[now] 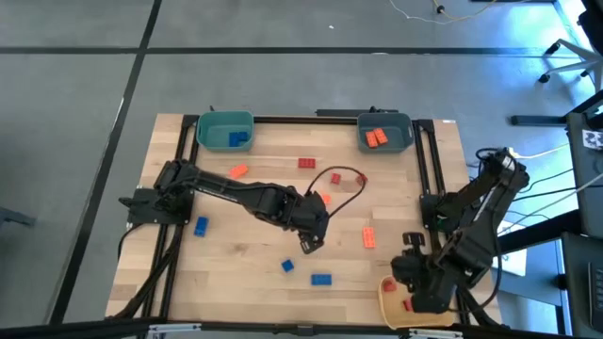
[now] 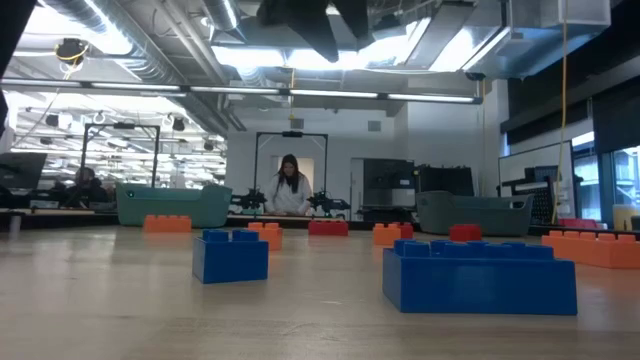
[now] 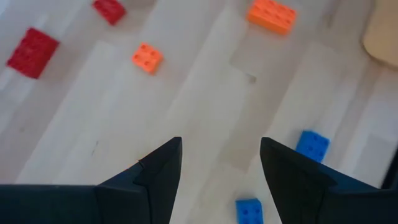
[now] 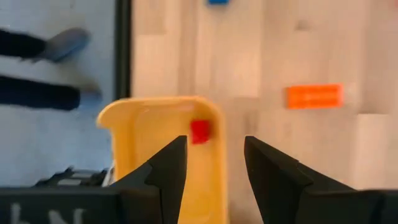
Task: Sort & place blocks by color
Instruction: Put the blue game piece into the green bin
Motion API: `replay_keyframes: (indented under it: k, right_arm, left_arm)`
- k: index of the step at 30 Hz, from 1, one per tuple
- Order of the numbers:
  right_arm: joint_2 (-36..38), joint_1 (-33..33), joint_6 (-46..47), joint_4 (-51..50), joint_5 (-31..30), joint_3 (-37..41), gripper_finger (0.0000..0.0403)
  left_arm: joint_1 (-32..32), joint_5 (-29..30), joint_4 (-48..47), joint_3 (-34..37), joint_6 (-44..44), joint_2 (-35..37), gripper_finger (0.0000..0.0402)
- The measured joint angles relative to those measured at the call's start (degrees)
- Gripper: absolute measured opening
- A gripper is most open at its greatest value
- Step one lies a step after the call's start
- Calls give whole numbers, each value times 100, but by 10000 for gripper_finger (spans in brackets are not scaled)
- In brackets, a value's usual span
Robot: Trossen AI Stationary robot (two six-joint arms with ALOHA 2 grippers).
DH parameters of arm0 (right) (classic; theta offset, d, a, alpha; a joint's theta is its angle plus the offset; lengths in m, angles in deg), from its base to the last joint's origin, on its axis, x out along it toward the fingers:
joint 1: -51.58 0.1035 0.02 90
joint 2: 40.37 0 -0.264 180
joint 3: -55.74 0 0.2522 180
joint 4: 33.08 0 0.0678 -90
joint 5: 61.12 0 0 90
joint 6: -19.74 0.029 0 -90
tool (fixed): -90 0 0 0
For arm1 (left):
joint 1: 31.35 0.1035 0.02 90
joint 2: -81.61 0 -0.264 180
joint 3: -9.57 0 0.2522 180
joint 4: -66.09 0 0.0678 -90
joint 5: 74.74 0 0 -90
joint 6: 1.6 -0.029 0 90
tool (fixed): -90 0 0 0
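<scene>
While empty and spread, left fingers (image 3: 221,163) above bare wood, blue blocks (image 3: 313,145) just beside, right fingers (image 4: 214,163) parted over yellow bin (image 4: 155,127).

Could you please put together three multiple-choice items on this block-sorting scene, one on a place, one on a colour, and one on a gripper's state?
1. Where does the yellow bin sit on the table in the high view?
A. Far left corner
B. Near right corner
C. Table centre

2. What colour are the blocks in the grey-blue bin at the far right?
A. Orange
B. Blue
C. Red

3. How is the left gripper?
A. Shut on a red block
B. Shut on nothing
C. Open, holding nothing

Answers:
1. B: the yellow bin lies at the near right corner, under the right gripper.
2. A: the orange blocks lie inside that bin.
3. C: the left wrist view shows its fingers apart with nothing held between them.
</scene>
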State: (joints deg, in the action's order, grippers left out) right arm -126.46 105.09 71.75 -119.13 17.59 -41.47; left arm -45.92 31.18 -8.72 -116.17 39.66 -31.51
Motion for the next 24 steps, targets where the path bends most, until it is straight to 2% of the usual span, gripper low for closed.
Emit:
replay_keyframes:
  k: [5,12,20,24]
  right_arm:
    - [0,-302,-2,-780,-630,-384,162]
    - [0,-864,-302,-1498,-729,-699,162]
    - [0,-1604,-1432,-1662,-730,-712,162]
    - [0,-1986,-2155,-1685,-729,-712,162]
  left_arm:
    - [230,153,-9,1,334,0,210]
    - [697,164,-21,2,386,0,210]
    - [1502,-10,-312,2,446,2,210]
    - [1820,-135,-505,2,103,2,210]
